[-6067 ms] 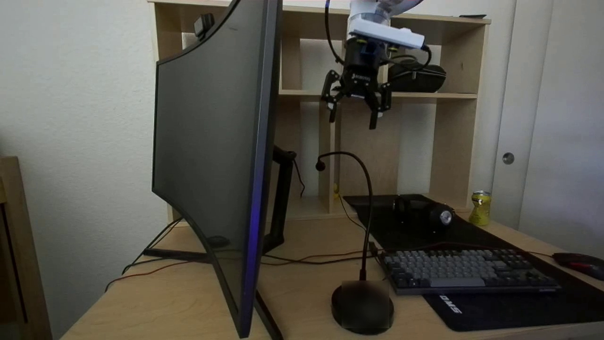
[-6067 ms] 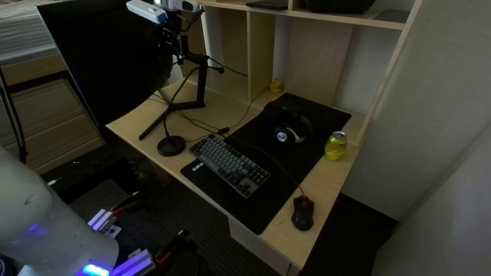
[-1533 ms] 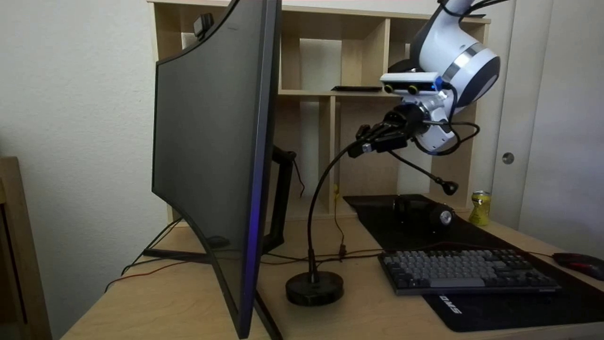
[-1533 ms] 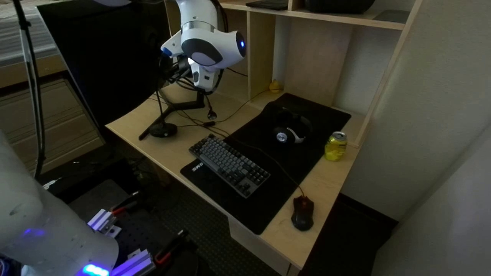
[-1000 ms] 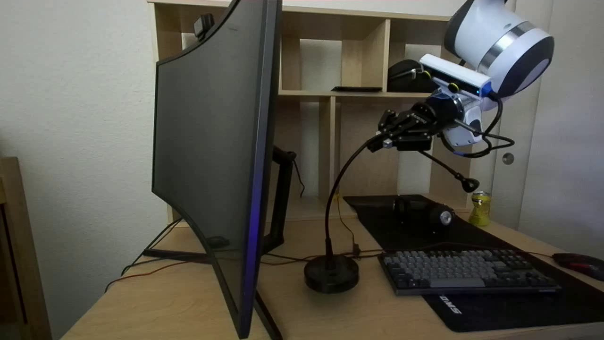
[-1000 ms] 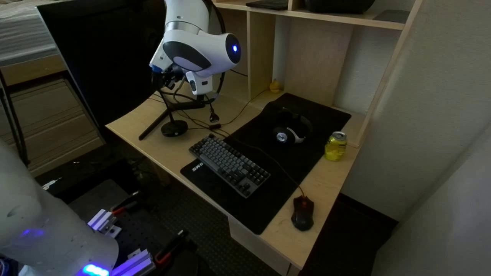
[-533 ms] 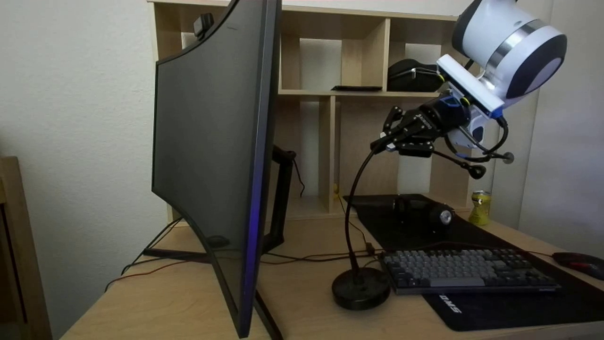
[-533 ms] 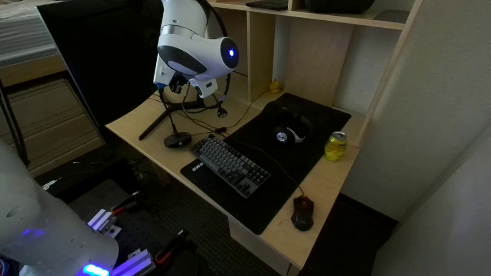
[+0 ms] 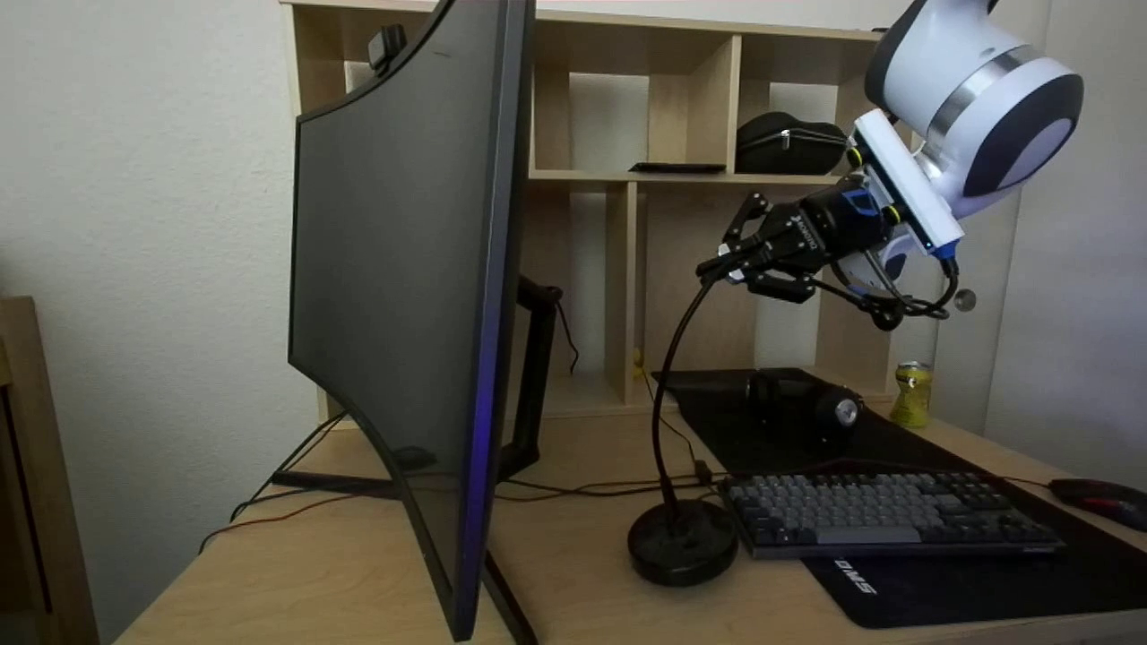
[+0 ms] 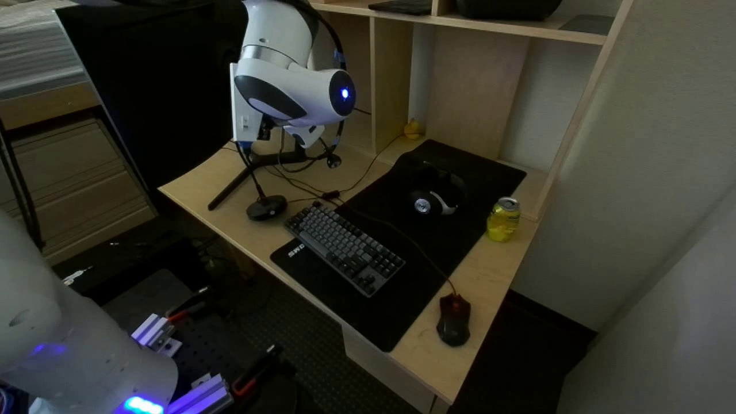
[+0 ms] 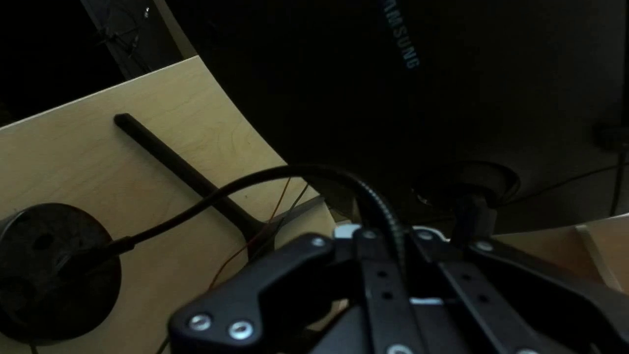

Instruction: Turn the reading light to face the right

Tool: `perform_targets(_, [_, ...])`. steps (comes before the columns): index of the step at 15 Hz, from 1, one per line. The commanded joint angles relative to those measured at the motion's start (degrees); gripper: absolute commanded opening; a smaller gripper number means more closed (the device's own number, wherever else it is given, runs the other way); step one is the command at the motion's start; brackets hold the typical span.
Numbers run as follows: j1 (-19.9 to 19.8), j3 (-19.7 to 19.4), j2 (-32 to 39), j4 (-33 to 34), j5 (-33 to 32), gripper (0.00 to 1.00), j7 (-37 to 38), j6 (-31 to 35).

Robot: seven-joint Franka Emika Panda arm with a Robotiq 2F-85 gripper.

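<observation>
Right of centre in an exterior view, the gripper (image 9: pixel 728 268) is pinching the reading light (image 9: pixel 683 539) by its neck (image 11: pixel 297 171), closed about it. Its base (image 9: pixel 685 551) is showing lower centre, contact with the desk (image 9: pixel 340 573) uncertain; if hanging, release may be toppling it onto the keyboard (image 9: pixel 883 512).

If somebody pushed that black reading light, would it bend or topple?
Probably bend first: its thin neck curves and looks ribbed. The broad, round base should resist tipping when flat, but pushing the tall neck hard might topple it.
</observation>
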Motion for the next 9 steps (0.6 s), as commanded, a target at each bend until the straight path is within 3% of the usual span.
perform_targets(1, [-0.6,0.3,0.1,0.0,0.3,0.07,-1.9,-1.8])
perform_targets(9, [-0.5,0.1,1.4,-0.4,3.7,0.02,-7.5,-4.1])
